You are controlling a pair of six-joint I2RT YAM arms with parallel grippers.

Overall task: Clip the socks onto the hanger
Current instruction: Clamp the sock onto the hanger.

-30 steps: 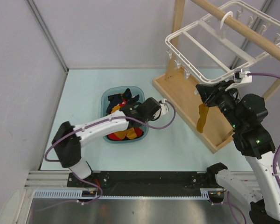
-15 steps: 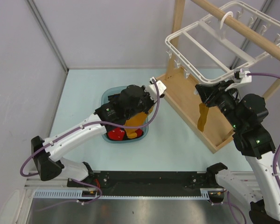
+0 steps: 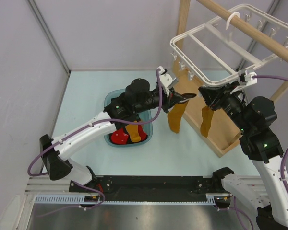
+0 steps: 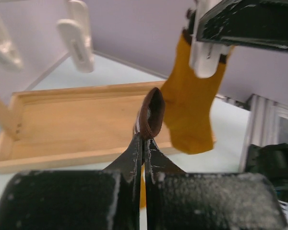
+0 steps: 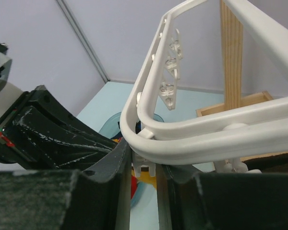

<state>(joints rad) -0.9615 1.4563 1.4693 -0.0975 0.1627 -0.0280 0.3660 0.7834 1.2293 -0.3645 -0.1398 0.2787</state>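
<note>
My left gripper [image 3: 193, 96] is shut on the dark cuff [image 4: 152, 111] of a mustard sock [image 3: 175, 119]. That sock hangs over the table, just left of the white hanger's [image 3: 194, 67] near corner. My right gripper [image 3: 205, 92] is shut on a white clip [image 5: 151, 165] under that corner of the frame [image 5: 197, 132]. A second mustard sock [image 3: 206, 122] dangles from a neighbouring clip. In the left wrist view its yellow cloth [image 4: 192, 112] hangs just beyond my left gripper [image 4: 145, 136]. The two grippers are close together, tips nearly facing.
A blue basin [image 3: 109, 101] with red, navy and yellow socks sits below my left arm. The hanger hangs from a wooden rack's round rod [image 3: 259, 31], whose tray-like base [image 3: 223, 136] lies under both grippers. More free clips [image 4: 79, 36] dangle along the frame.
My left arm has lifted a mustard sock out of the basin and swung it right and up to the hanger's corner. The right arm has held still on the clip.
</note>
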